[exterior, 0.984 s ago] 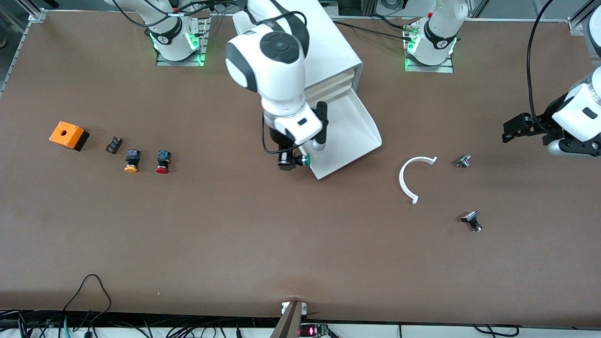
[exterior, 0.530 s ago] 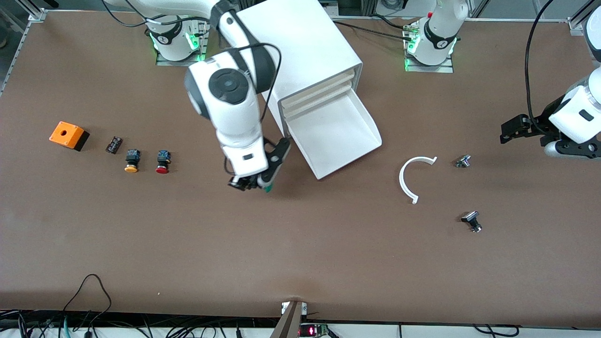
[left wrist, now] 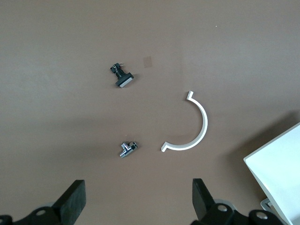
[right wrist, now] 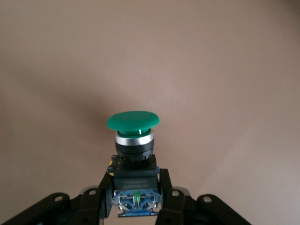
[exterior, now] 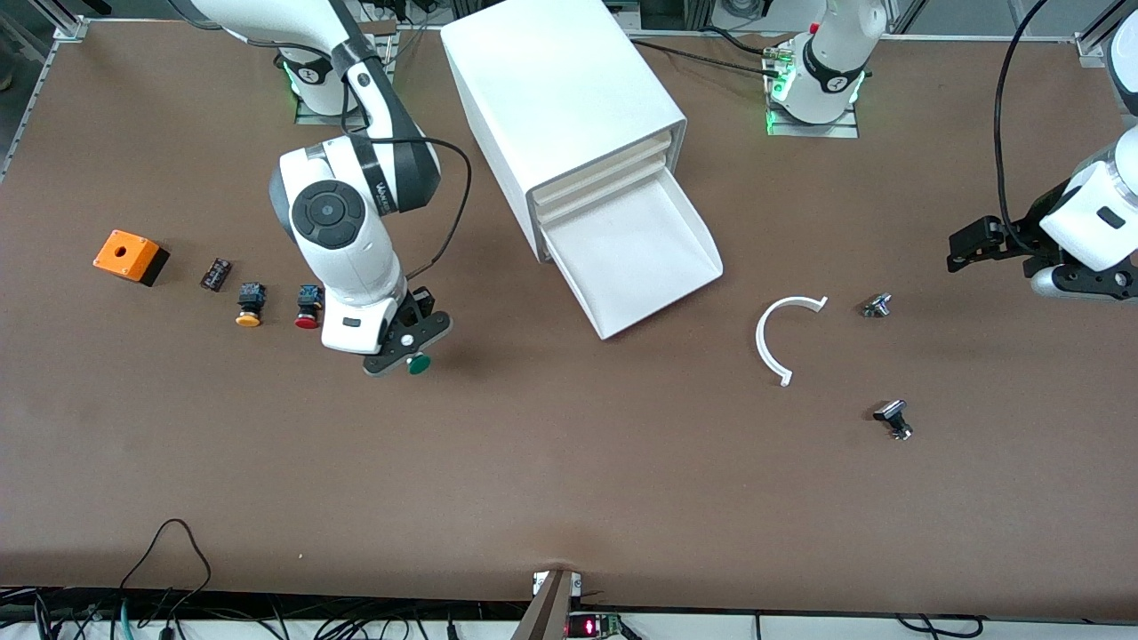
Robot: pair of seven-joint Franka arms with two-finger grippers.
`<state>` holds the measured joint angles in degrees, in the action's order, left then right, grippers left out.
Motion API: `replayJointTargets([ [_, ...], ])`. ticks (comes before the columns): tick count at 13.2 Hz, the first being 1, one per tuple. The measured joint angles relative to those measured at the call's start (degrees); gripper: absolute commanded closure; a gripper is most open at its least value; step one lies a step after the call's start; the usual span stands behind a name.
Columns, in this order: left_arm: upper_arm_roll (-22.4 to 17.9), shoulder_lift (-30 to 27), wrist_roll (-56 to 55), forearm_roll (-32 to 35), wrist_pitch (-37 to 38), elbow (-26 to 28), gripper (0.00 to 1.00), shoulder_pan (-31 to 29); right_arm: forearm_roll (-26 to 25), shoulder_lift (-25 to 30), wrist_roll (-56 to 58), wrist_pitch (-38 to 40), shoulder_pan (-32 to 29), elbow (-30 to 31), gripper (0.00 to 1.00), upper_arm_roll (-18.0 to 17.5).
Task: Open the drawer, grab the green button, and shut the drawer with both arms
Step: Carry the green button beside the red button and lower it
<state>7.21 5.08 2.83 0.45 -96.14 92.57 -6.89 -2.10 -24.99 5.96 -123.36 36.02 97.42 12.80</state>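
Over the bare brown table, beside the red-capped button and yellow-capped button, the right gripper carries the green button, its fingers pinching the black and blue body so the round cap juts clear, as the right wrist view shows. The button hangs in the air, not yet set down. Farther from the camera, the drawer stands pulled well out of the white cabinet, its tray bare and its sloped lip toward the camera. At the left arm's end of the table the left gripper waits with fingers spread wide, over the table near a white curved strip and two small metal parts. The grip takes only the button's body, so a hasty release could tip it or send it rolling into its neighbours. The drawer remains to be shut; a push landing off-centre on that lip could skew the tray or shove the whole cabinet.
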Motion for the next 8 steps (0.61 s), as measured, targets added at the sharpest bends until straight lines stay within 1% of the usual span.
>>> replayJointTargets([
  [2,0.0,0.0,0.0,0.0,0.0,0.0,0.0,0.0,0.0,0.9,-9.8,-0.4,-0.3,3.8,0.69,0.0],
  [4,0.0,0.0,0.0,0.0,0.0,0.0,0.0,0.0,0.0,2.0,-16.7,-1.8,-1.3,8.1,0.69,0.0],
  [8,0.0,0.0,0.0,0.0,0.0,0.0,0.0,0.0,0.0,4.8,-18.5,-9.7,-7.2,19.9,0.7,0.2],
])
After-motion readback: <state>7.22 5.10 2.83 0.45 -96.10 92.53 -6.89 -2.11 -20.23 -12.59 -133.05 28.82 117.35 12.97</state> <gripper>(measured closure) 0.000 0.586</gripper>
